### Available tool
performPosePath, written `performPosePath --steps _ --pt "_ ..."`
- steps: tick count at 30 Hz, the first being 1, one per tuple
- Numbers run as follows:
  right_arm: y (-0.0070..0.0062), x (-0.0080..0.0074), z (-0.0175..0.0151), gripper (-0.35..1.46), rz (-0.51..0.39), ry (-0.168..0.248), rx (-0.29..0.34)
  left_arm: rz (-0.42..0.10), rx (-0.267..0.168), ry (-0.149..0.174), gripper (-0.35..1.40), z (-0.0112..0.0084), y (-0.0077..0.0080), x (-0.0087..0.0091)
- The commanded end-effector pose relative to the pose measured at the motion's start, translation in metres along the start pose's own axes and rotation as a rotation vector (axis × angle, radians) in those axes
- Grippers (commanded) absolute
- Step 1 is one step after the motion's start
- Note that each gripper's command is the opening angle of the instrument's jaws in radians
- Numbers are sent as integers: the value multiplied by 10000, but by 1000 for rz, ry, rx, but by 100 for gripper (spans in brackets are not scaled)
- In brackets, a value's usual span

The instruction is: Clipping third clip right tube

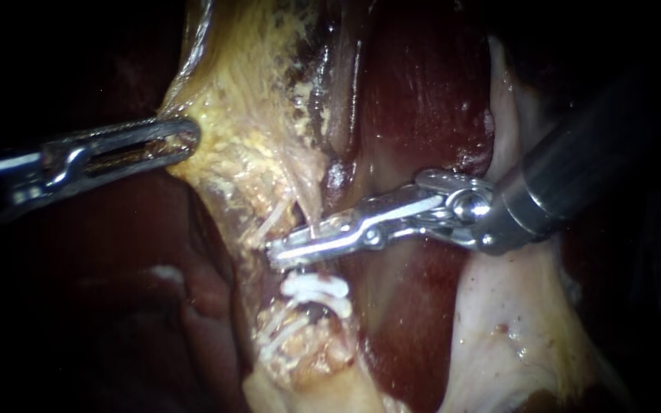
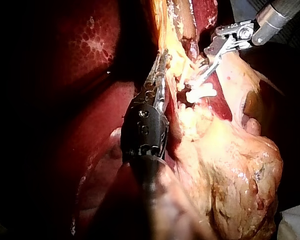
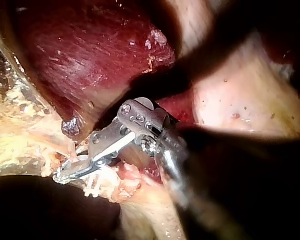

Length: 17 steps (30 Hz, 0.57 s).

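In the endoscope view, the left instrument (image 1: 183, 139) has its pincer closed on the yellow fatty tissue (image 1: 231, 99). The right instrument (image 1: 281, 252) has its pincer narrowed across the thin tube (image 1: 310, 223), just above two white clips (image 1: 317, 289). The left wrist view shows the same hold. In the right wrist view, the tips sit nearly together. The tube looks soft, slick and easily torn, so it is best gripped squarely on its bare length.

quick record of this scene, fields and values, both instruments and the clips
left instrument: jaws shut on yellow tissue
right instrument: jaws shut across the tube, just above the clips
white clips: two, side by side on the tube
liver: dark red, behind the tube
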Motion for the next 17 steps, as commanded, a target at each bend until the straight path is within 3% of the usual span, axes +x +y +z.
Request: performPosePath --steps 1,17 --pt "0 -1 0 -35 6 2 2 0 0 0 -35 0 0 0" --pt "0 -3 1 -35 11 3 1 0 -1 0 -35 0 -1 0"
